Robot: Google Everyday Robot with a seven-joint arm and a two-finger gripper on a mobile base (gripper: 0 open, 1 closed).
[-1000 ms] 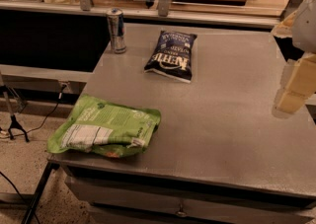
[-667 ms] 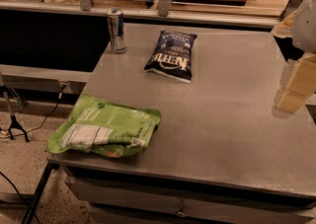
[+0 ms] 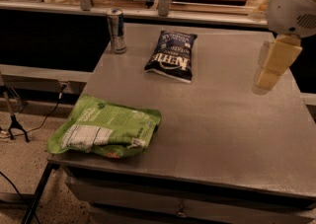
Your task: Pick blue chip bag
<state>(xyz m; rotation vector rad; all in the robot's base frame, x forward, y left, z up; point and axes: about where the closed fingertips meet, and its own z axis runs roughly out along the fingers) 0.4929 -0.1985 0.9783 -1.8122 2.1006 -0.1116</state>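
**Blue chip bag lies at the far side of the tabletop, pincer off to the right**

A grey metal tabletop point(image 3: 222, 134) fills most of the view, with a speckled floor showing to its left. Behind its far edge runs a long, dimly lit counter point(image 3: 207, 17).

A light-green bag point(image 3: 106, 131) lies flat on the near left corner. It is the biggest item on the surface, and its left end reaches the table's edge.

The robot arm's rounded white housing point(image 3: 296, 1) enters at the upper right corner. Below it hangs the cream-coloured pincer point(image 3: 269, 72), tilted down and to the left above the right side of the tabletop. It holds nothing and touches nothing. Whether it is released or clenched cannot be told from this angle.

The blue chip bag point(image 3: 171, 55) rests flat near the far edge, about midway across. It is dark navy with white block lettering that reads upside down from here. It is well apart from the pincer and from the green bag.

A slim metal drink can point(image 3: 117, 29) stands upright at the far left corner, near the blue chip bag's left side but not touching it.
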